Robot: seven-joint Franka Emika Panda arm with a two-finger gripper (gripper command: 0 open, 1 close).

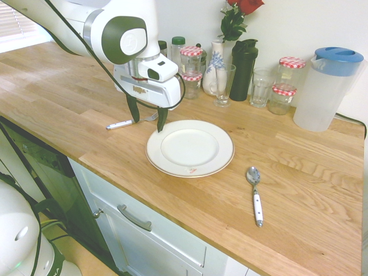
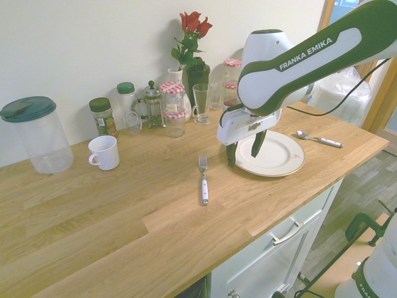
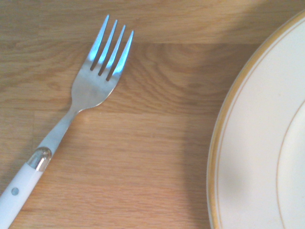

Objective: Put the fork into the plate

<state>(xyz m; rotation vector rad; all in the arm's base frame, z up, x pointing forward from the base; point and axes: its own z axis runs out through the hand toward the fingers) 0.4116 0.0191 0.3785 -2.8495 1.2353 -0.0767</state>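
Observation:
The fork [image 2: 203, 177] lies flat on the wooden counter, silver tines and white handle, a short way from the plate [image 2: 279, 162]. In the first exterior view the fork [image 1: 127, 122] runs partly behind my fingers, beside the round white plate [image 1: 224, 158] with its thin gold rim line and red mark. My gripper [image 1: 148, 119] hangs open just above the counter, between the fork's tines and the plate's edge, holding nothing. From the other side the gripper [image 2: 245, 153] stands at the plate's left rim. The wrist view shows the fork [image 3: 95, 81] and the plate's rim [image 3: 224, 143] close together.
A white-handled spoon [image 1: 255, 194] lies beyond the plate. Along the wall stand jars [image 1: 191, 60], glasses [image 1: 223, 84], a vase with a rose [image 1: 217, 69], a dark bottle [image 1: 244, 69] and a blue-lidded pitcher [image 1: 325, 87]. A white mug [image 2: 104, 153] sits at the counter's other end.

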